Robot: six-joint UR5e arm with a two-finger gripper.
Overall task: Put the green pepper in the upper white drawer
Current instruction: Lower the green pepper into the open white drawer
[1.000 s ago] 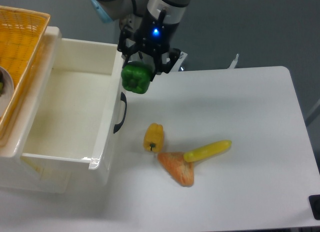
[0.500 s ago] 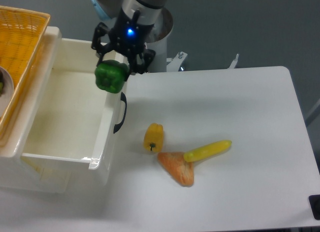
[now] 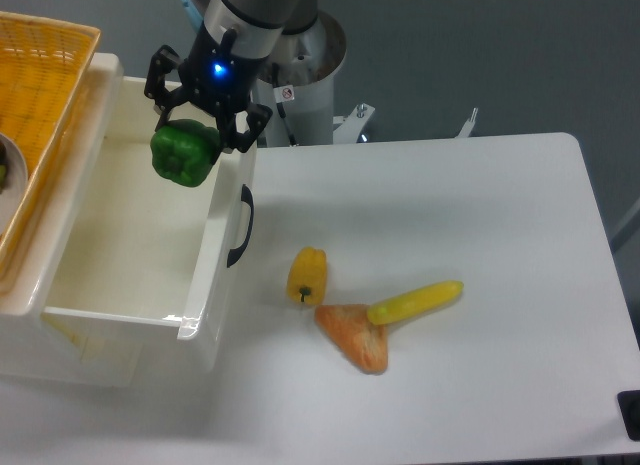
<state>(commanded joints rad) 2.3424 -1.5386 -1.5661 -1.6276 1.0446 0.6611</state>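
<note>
Gripper clamped on glossy, lumpy green pepper; hanging above smooth, deep white drawer, rectangular, with curved black handle.

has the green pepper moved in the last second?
Yes. The glossy green bell pepper, held in the gripper, went left: from right of the curved black handle to over the open white plastic drawer.

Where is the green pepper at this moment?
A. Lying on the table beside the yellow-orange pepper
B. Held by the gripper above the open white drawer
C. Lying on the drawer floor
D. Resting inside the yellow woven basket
B: the gripper holds the green pepper in the air over the inside of the open upper white drawer.
</note>
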